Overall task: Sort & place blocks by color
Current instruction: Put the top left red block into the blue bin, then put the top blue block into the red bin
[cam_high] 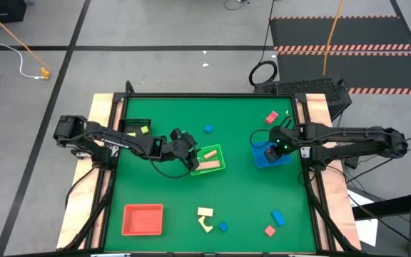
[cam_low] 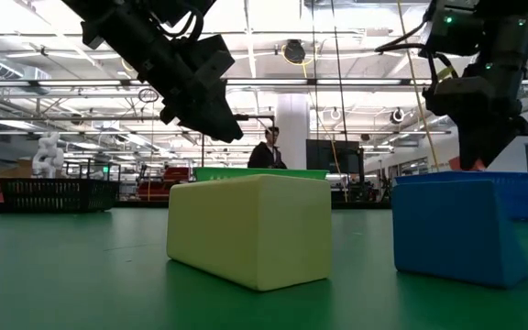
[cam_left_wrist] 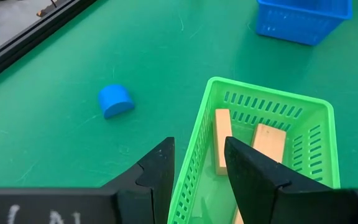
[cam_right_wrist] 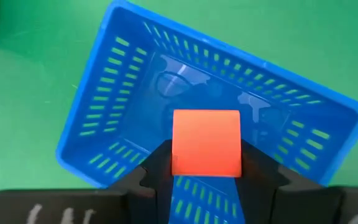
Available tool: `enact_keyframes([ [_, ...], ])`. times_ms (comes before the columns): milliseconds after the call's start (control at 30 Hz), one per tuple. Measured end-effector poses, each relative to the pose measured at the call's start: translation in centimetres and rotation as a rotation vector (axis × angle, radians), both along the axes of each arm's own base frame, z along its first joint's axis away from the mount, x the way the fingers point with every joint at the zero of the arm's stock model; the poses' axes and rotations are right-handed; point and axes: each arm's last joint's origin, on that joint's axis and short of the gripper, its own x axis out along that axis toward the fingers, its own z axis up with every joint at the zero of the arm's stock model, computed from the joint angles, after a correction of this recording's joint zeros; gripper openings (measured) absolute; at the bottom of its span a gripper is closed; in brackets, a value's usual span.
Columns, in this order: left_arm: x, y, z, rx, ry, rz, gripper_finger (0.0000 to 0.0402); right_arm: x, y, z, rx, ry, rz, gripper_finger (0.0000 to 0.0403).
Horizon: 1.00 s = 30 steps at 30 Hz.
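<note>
My right gripper [cam_right_wrist: 207, 155] hangs over the blue tray [cam_right_wrist: 129, 81], at the table's right [cam_high: 272, 151], shut on a red cube [cam_right_wrist: 207, 134]. My left gripper [cam_left_wrist: 197, 149] is open and hovers above the left rim of the green tray [cam_left_wrist: 260, 102], near the table's middle [cam_high: 186, 151]. Its fingers stand on either side of that rim. Two cream bars [cam_left_wrist: 221, 140] [cam_left_wrist: 267, 144] lie flat in the green tray. A blue half-round block [cam_left_wrist: 115, 101] rests on the mat beyond the left gripper. My right gripper pinches the red cube by two opposite side faces [cam_right_wrist: 180, 158] between its two fingers, coming from above and pointing down. The cube is lifted clear and sits level over the inside of the blue tray.
A red tray [cam_high: 143, 219] sits at the near left. Cream pieces [cam_high: 205, 218], blue blocks [cam_high: 223, 227] [cam_high: 277, 217] and a red block [cam_high: 270, 230] lie along the near edge. A pink block [cam_high: 272, 117] and a blue block [cam_high: 208, 129] lie farther back, with yellow-green pieces [cam_high: 143, 130] at the far left.
</note>
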Motion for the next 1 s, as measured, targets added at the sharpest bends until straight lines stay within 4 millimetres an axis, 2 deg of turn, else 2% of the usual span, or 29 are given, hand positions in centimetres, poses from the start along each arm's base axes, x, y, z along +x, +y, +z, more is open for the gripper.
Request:
enact_keyframes([
  [67,0.0,0.0,0.0,0.0,0.0,0.0,0.0143,0.1,0.0,0.0,0.018,-0.001,0.006,0.013],
  [267,0.0,0.2,0.1,0.032,-0.012,0.032,0.0143,0.1,0.2,0.1,0.067,-0.026,0.023,0.0267],
  [433,0.3,2.1,0.5,0.05,-0.061,0.11,0.0143,0.5,0.1,0.2,0.063,-0.066,0.027,0.0334],
  [533,0.3,3.5,0.7,0.05,-0.081,0.153,0.0143,0.9,0.1,0.4,0.052,-0.109,0.033,0.035],
  [667,0.3,4.5,0.3,0.094,-0.042,0.151,0.0143,1.5,-0.1,0.6,0.037,-0.178,0.036,0.0352],
  [833,1.2,4.6,-1.4,0.153,0.041,0.034,0.0152,2.3,-0.2,1.2,0.015,-0.28,0.04,0.035],
  [1000,2.0,5.0,-3.1,0.102,0.061,-0.101,0.0193,3.2,-0.4,1.8,-0.007,-0.385,0.044,0.035],
])
